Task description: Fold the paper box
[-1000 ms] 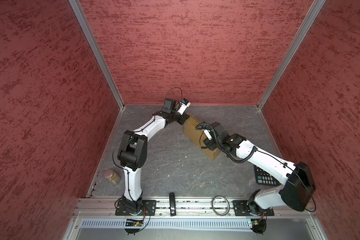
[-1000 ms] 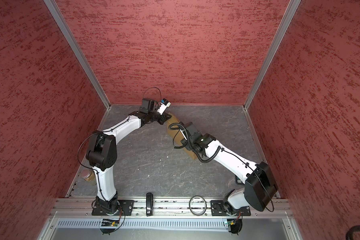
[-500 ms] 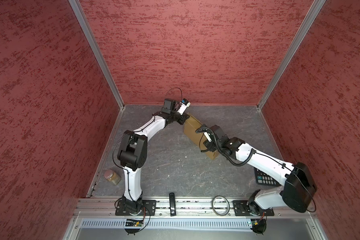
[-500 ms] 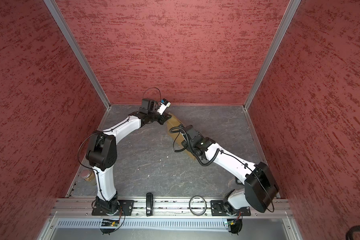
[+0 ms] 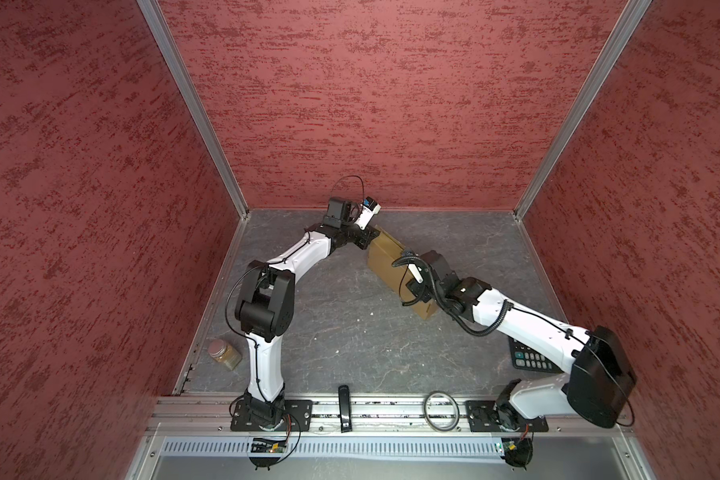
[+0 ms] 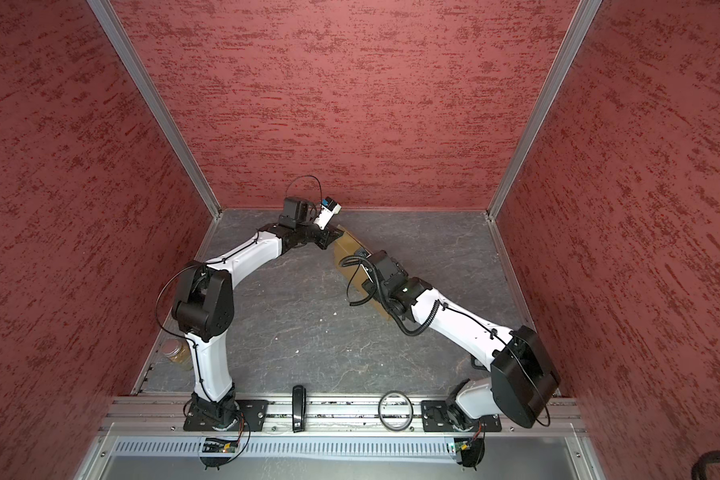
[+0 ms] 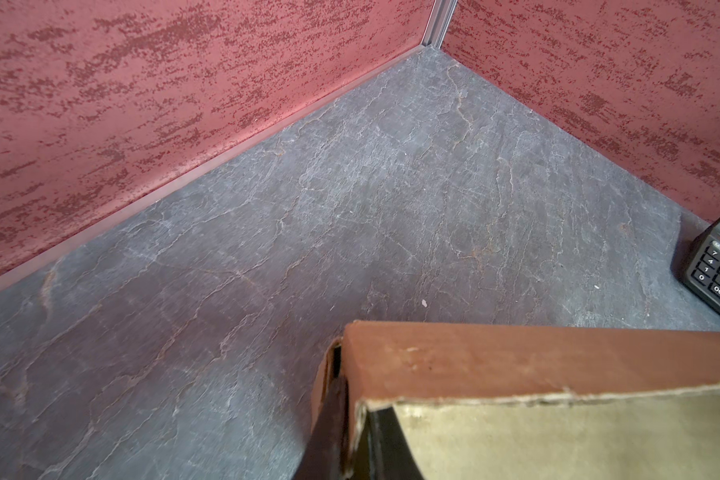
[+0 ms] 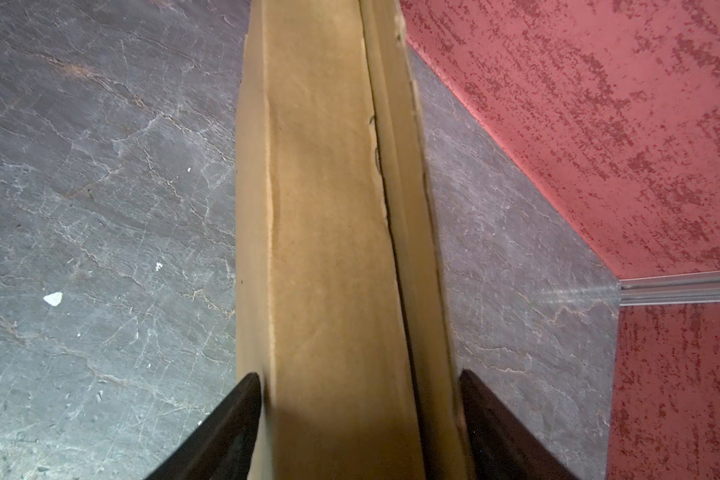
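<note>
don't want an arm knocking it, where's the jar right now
In both top views the jar sits near the front-left corner of the floor, by the left wall, just left of the left arm.

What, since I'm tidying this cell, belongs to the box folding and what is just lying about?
Job: paper box, left gripper and right gripper, both clamped on it.
Lying about: jar, calculator, ring, black bar.

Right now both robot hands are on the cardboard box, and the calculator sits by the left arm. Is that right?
Nearly. The left gripper and right gripper are on the paper box, but the calculator sits by the right arm; a top view shows it.
</note>
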Robot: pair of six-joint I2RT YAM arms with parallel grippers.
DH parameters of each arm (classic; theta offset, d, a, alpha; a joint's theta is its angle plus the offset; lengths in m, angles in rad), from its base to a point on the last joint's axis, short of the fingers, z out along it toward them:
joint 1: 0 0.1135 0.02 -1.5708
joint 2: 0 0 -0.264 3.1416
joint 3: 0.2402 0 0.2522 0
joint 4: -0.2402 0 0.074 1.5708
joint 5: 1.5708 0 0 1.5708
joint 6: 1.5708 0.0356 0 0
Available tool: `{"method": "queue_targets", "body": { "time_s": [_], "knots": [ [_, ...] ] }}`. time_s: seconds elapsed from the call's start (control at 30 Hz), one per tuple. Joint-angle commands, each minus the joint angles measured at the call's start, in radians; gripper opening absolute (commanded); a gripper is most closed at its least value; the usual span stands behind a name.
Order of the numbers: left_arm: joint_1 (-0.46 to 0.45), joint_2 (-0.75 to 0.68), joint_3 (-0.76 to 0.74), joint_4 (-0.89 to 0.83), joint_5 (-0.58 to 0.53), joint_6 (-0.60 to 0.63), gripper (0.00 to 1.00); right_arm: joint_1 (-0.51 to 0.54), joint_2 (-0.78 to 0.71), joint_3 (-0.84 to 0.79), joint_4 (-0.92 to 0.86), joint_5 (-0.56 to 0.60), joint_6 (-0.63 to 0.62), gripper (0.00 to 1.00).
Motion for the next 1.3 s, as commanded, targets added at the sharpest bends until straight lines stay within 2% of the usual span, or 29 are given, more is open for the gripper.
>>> {"method": "queue_targets", "body": {
  "time_s": [0.0, 0.5, 0.93, 1.27],
  "knots": [
    [0.007, 0.061, -0.05, -0.114, -0.024, -0.004, 0.15, 0.012, -0.026, -0.006, 0.032, 0.02, -0.008, 0.72],
    [0.016, 0.045, -0.079, -0.094, -0.019, -0.01, 0.2, 0.02, -0.016, -0.011, 0.031, 0.021, 0.001, 0.62],
    [0.032, 0.016, -0.108, -0.078, -0.01, -0.019, 0.34, 0.028, -0.003, -0.013, 0.031, 0.035, 0.011, 0.61],
    [0.042, -0.034, -0.152, -0.072, 0.0, -0.019, 0.4, 0.028, 0.016, -0.015, 0.036, 0.046, 0.026, 0.58]
  ]
}}
